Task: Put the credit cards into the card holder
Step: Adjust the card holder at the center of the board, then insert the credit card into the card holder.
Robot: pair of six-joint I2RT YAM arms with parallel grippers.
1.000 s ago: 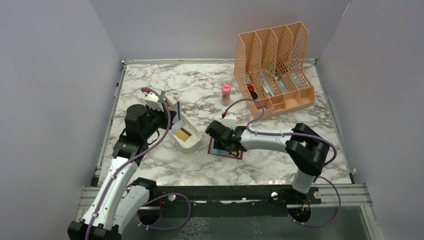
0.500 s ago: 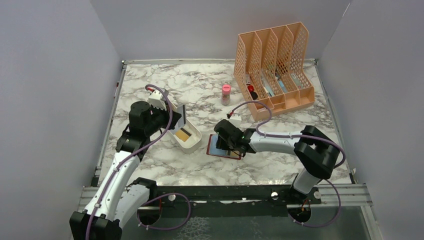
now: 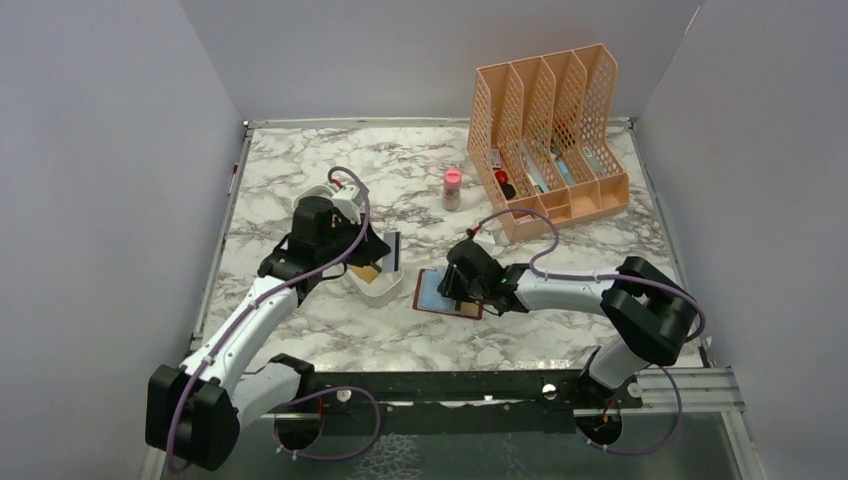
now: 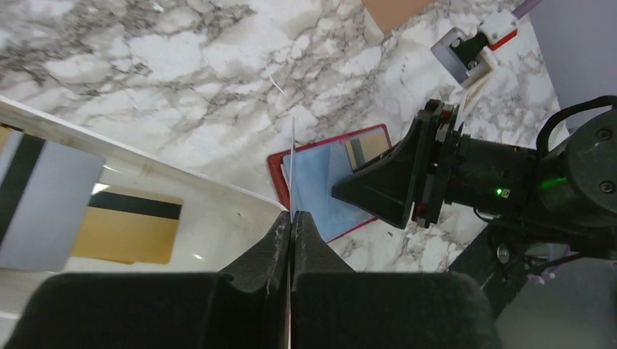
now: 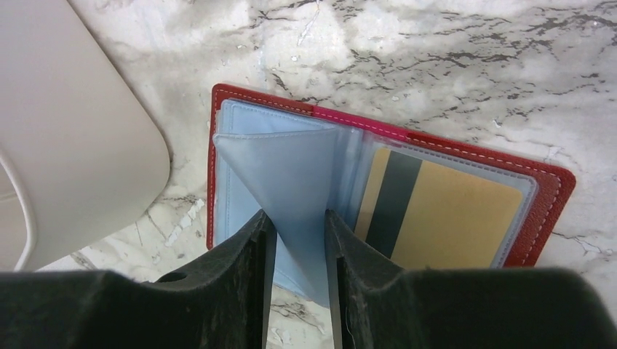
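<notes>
One sleeved gold card is already sitting in the red card holder, which is lying open on the marble table just beside the white tray. A loose gold card and a pale card are waiting in that tray, so I'm calling most of the job undone. The left gripper is pinching the held card tight, on edge and jutting from the fingertips toward the holder, while the right gripper is squeezing a lifted clear sleeve, with the holder's long side running across the table.
</notes>
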